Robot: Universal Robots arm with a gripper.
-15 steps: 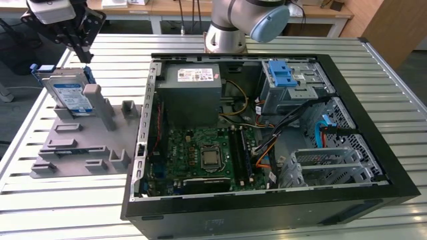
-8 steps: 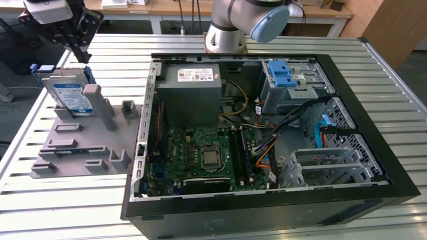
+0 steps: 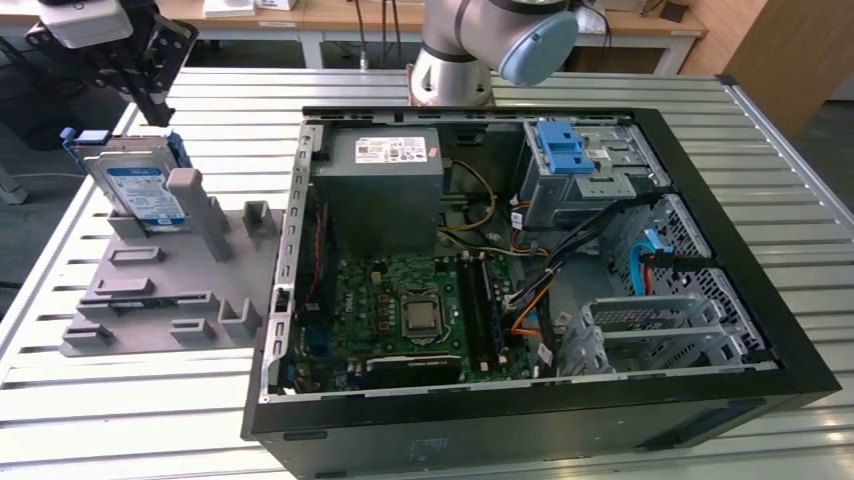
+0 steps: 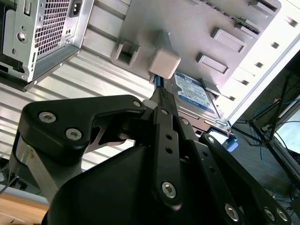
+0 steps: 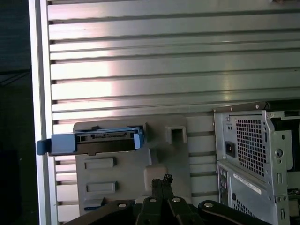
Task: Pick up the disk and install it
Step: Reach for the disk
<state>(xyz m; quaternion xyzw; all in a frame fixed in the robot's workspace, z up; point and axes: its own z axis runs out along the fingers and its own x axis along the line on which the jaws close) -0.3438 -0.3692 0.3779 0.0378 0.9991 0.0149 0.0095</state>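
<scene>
At the upper left of the exterior view, the black gripper (image 3: 160,112) is hovering just above the silver-grey rectangular metal disk (image 3: 144,190), fingers pressed together, gripping nothing. The disk is standing upright in the slotted grey plastic fixture (image 3: 160,290), probably to expose its blue-framed top edge for grasping.

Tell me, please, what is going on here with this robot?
The robot arm's gripper hovers close to the disk, shut and holding nothing. The disk stands on edge in a grey holder on the slatted table, to the exterior view's left of the open computer case. It has not yet been picked up or installed.
</scene>
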